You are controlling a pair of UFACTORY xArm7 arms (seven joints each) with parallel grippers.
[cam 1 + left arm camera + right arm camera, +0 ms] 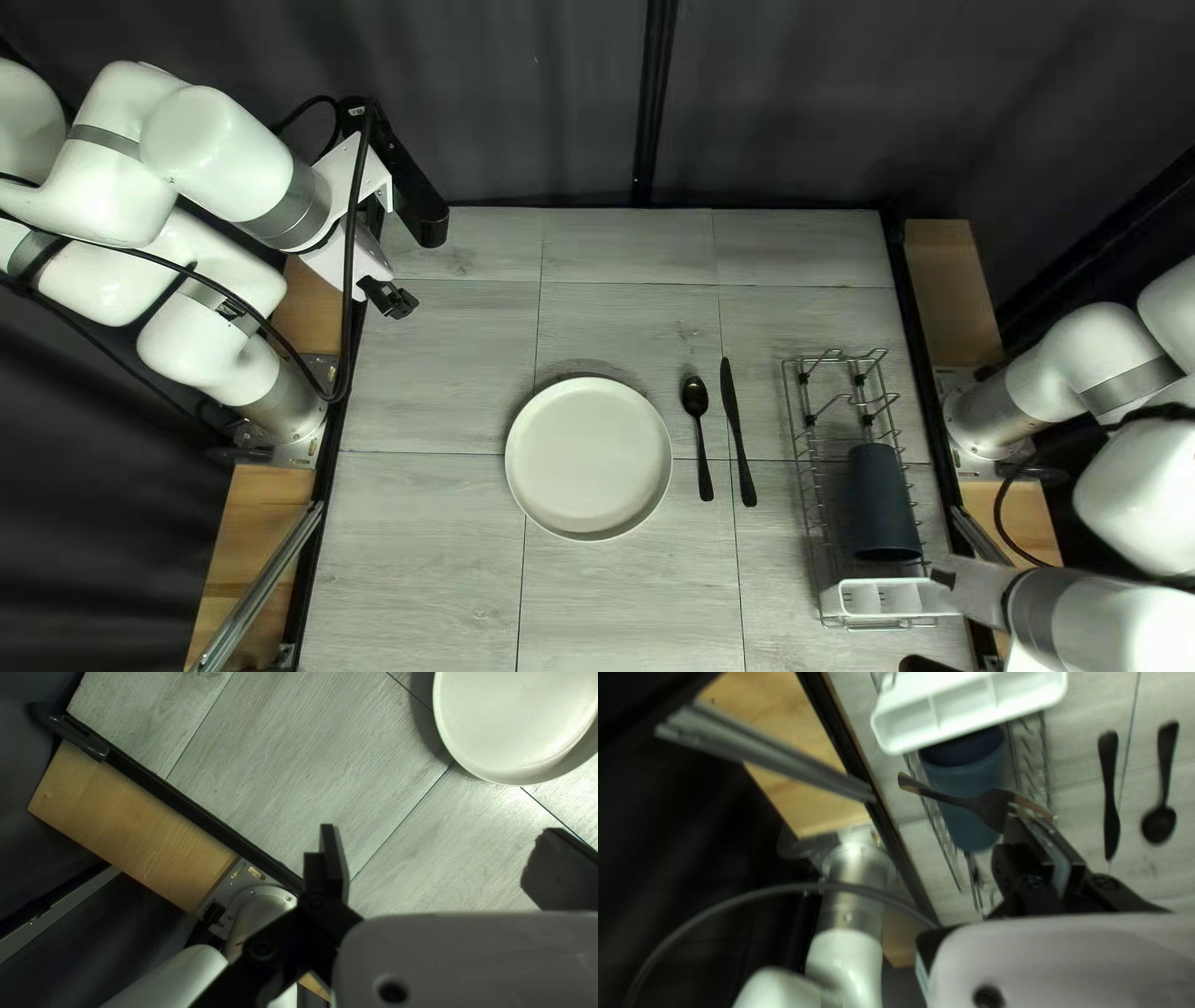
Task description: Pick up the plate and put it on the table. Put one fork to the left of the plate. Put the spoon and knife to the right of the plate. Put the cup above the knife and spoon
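A white plate (588, 457) lies in the middle of the table, and its rim also shows ahead of my left gripper (514, 718). To its right lie a black spoon (696, 439) and a black knife (736, 429), side by side. A dark blue cup (882, 504) lies on its side in the wire rack (812, 401). My right gripper (1029, 823) is shut on a dark fork (971, 800), held above the cup (966, 784) near the rack's white cutlery holder (966, 704). My left gripper (444, 858) hangs open and holds nothing, over the table's left edge (397, 299).
The wire rack runs along the table's right side, with the white cutlery holder (882, 597) at its near end. Wooden boards (948, 280) and black rails border both table sides. My right arm (1074, 607) fills the near right corner.
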